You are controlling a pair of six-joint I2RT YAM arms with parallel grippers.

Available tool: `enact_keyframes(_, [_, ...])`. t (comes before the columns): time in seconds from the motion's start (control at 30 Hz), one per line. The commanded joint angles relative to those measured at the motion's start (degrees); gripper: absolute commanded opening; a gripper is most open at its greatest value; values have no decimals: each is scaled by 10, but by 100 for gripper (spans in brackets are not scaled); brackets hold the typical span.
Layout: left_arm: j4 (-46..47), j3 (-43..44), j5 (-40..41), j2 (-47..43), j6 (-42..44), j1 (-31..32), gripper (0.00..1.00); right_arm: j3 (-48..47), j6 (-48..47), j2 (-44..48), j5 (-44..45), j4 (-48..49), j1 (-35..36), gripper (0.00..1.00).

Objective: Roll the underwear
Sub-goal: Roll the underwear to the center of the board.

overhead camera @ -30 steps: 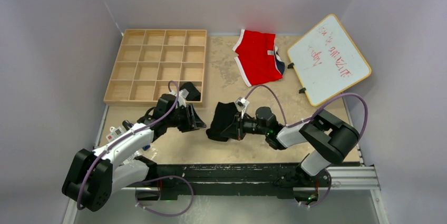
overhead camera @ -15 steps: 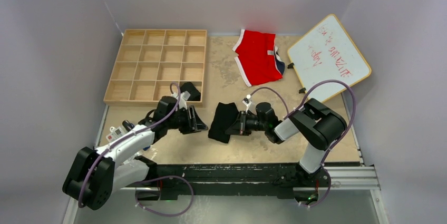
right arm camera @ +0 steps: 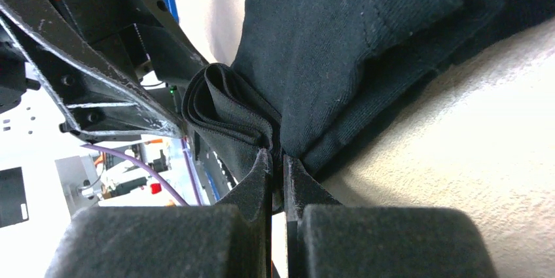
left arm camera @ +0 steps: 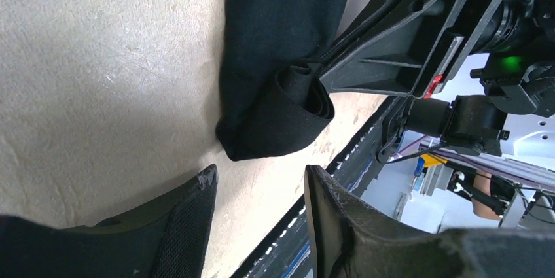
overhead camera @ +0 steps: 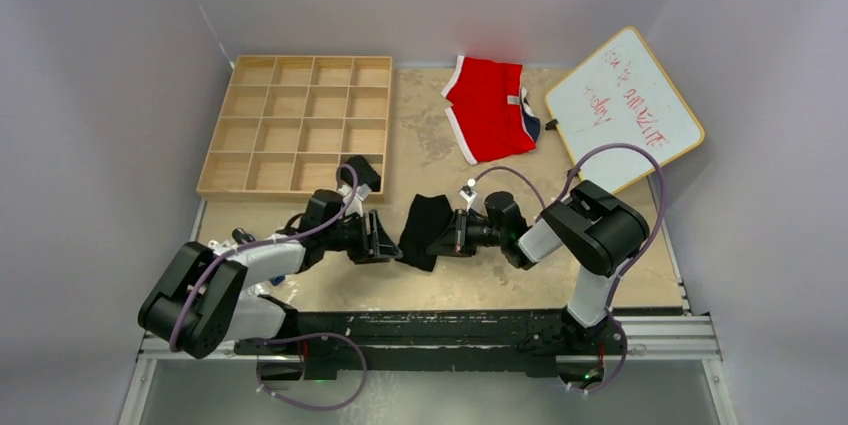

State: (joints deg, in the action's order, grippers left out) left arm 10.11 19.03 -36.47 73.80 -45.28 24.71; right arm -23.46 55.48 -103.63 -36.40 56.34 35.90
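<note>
Right gripper [right arm camera: 277, 163] was pinched tight on a bunched fold of the black underwear [right arm camera: 340, 42], its two pads closed with only the layered cloth between them. In the right wrist view the gathered edge stood up in thin pleats just above the fingertips, while the rest of the garment spread flat over the tan tabletop [right arm camera: 471, 160].

Left gripper [left arm camera: 260, 176] had its jaws apart and held nothing. In its own wrist view the near end of the underwear, curled over into a loose roll, lay just beyond the tips, apart from both fingers.

From above, the underwear lay on the tabletop between the two grippers, near the middle of the front edge. The left gripper pointed at it from the left and the right gripper met it from the right. It lay well apart from the red briefs with white trim [overhead camera: 490, 110], which rested farther back, and beside the near right corner of the wooden grid tray [overhead camera: 217, 127]. A second black garment [overhead camera: 362, 173] sat at that corner compartment, though whether it was fully inside could not be told. A whiteboard with red writing [overhead camera: 622, 110] leaned at the far right.
</note>
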Motion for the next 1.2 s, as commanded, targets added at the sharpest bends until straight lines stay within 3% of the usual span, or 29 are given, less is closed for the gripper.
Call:
enact_keyframes(0.0, [89, -22, -19, 30, -21, -2, 49, 3, -4, -18, -1, -17, -5, 2])
enact_keyframes(0.3, [253, -68, 3, 131, -87, -1, 50, 35, 46, -56, -6, 58, -21, 2])
enact_keyframes(0.53, [243, -77, 87, 144, -79, 11, 50, 65, 96, -102, -16, 161, -35, 3])
enact_keyframes(0.73, [223, -44, 130, 163, -67, 59, 49, 67, 104, -116, -20, 173, -38, 3])
enact_keyframes(0.87, [214, -50, 163, 161, -80, 63, 42, 68, 101, -110, -18, 162, -40, 4])
enact_keyframes(1.0, [167, -32, 192, 160, -77, 66, 30, 70, 98, -107, -22, 162, -43, 7])
enact_keyframes(1.17, [128, -13, 208, 135, -68, 67, 13, 76, 85, -76, -35, 166, -46, 21])
